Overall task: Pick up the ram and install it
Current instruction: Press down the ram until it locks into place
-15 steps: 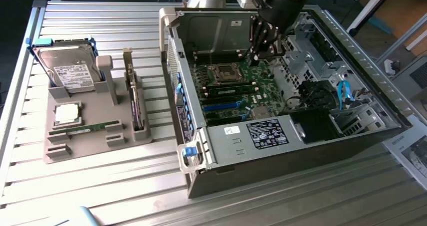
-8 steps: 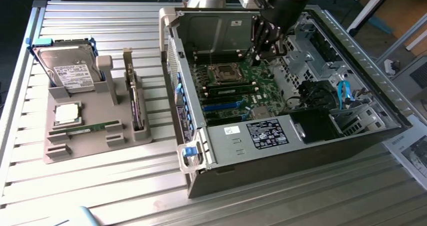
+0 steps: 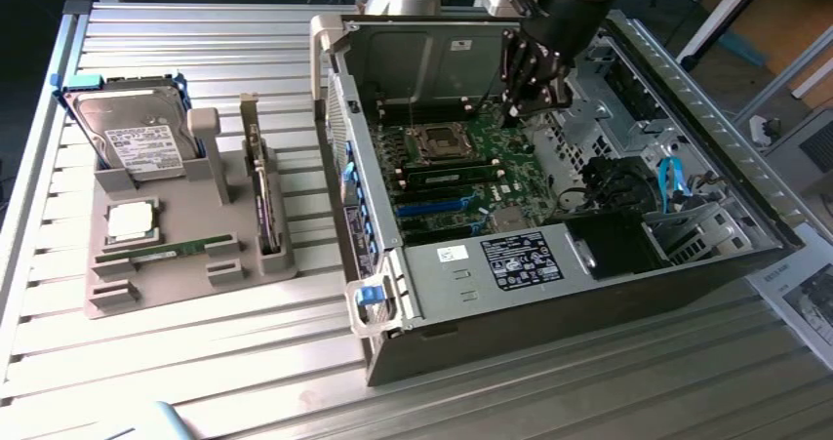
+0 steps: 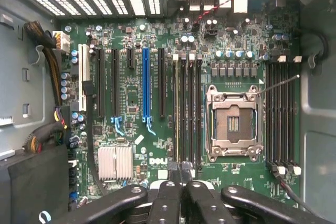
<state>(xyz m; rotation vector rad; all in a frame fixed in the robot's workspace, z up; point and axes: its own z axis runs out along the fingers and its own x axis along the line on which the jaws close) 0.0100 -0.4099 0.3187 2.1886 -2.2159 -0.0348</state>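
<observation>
Wrist view: gripper [image 4: 181, 171] clenched shut, nothing plainly caught between the tips, poised right above the memory slots [image 4: 186, 108] of the motherboard [image 4: 131, 103], with the open processor socket [image 4: 233, 124] just beside. Exterior view: same gripper [image 3: 532, 103] deep inside the computer case [image 3: 456, 274]. Ram [image 3: 167, 252] well apart from the hand, outside the case toward the exterior view's left, standing on its long edge in the slotted holders of the grey tray [image 3: 156, 294], untouched.

Likely troubles from here:
- scraping a case wall or snagging cables beside the hand, given so little room around it;
- brushing the bare socket next to the tips and bending its contacts;
- reaching the stick with tips shut and merely shoving it along the slots;
- pinching it off-centre and tilting or dropping it;
- meeting a slot skewed and jamming or flexing the board.

Looks long, slim and green, very thin, with darker patches along it, likely chips. Probably light and stiff, easily cracked if bent.
</observation>
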